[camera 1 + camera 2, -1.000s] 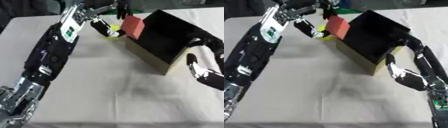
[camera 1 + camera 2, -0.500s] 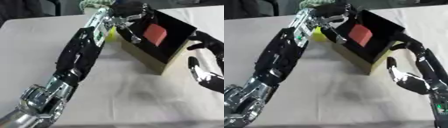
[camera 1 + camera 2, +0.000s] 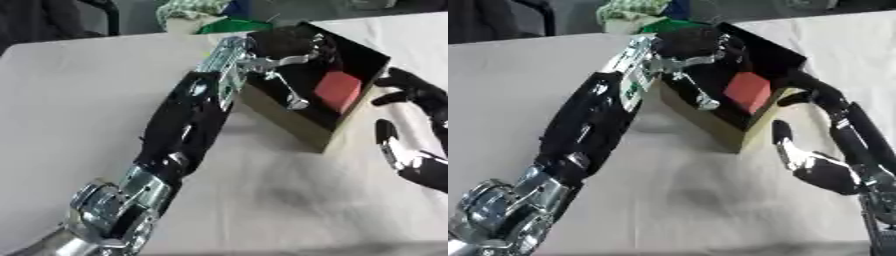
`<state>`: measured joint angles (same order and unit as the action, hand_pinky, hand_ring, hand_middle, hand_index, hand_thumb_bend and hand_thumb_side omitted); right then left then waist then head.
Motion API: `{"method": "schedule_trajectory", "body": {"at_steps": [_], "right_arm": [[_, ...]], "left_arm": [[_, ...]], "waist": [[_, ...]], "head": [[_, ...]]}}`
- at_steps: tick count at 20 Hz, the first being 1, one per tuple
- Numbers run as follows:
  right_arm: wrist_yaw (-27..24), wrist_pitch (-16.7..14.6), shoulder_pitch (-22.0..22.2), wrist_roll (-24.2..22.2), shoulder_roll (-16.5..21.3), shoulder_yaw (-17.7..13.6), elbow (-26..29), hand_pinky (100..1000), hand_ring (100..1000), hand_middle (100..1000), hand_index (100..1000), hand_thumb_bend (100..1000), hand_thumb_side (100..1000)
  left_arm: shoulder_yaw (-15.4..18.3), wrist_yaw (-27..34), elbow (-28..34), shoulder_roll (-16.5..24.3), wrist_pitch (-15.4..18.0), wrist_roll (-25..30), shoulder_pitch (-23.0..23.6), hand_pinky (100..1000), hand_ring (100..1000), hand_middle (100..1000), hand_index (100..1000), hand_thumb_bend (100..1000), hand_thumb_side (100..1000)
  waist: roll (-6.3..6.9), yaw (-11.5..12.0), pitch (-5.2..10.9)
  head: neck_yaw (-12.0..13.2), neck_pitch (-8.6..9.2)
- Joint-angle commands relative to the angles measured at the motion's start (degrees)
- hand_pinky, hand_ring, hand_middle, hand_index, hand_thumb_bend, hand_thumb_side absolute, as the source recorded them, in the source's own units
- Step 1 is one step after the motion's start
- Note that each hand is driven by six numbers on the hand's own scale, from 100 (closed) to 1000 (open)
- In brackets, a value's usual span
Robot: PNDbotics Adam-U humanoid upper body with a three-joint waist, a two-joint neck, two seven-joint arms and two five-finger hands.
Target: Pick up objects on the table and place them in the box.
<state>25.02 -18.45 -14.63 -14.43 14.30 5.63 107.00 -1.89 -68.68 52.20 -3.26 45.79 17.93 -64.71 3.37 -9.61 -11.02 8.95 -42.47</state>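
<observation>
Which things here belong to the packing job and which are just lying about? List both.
Job:
- box, dark inside
- red block, held above the box
- left hand, reaching over the box
- right hand, open beside the box

Lying about:
- green and white things beyond the table's far edge
- white table
</observation>
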Motion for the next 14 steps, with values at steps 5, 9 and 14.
{"method": "schedule_trajectory", "body": {"at_steps": [5,9,14], "right_arm": [[-0.64,-0.08,-0.55,-0.15,0.11,-0.30,0.40,990,725,838,1000,100,554],[-0.67,-0.02,-0.42,-0.10,0.04,-0.40,0.33,991,724,837,1000,100,555],[-0.64,0.07,-0.01,-0.09,0.06,-0.57,0.06,992,723,837,1000,100,557]], "left_arm": [[0.90,0.33,2.25,0.92,2.66,5.17,-1.94,744,670,744,863,469,355],[1.60,-0.15,2.63,1.84,2.22,6.23,-2.16,747,672,748,869,480,356],[4.40,2.06,3.73,5.85,-0.99,6.30,-3.78,749,669,744,870,472,337]], "waist": [[-0.53,-0.12,1.06],[-0.55,0.11,1.21],[-0.41,0.91,1.56]], "head": [[0.06,0.53],[-0.09,0.46],[-0.44,0.10]]}}
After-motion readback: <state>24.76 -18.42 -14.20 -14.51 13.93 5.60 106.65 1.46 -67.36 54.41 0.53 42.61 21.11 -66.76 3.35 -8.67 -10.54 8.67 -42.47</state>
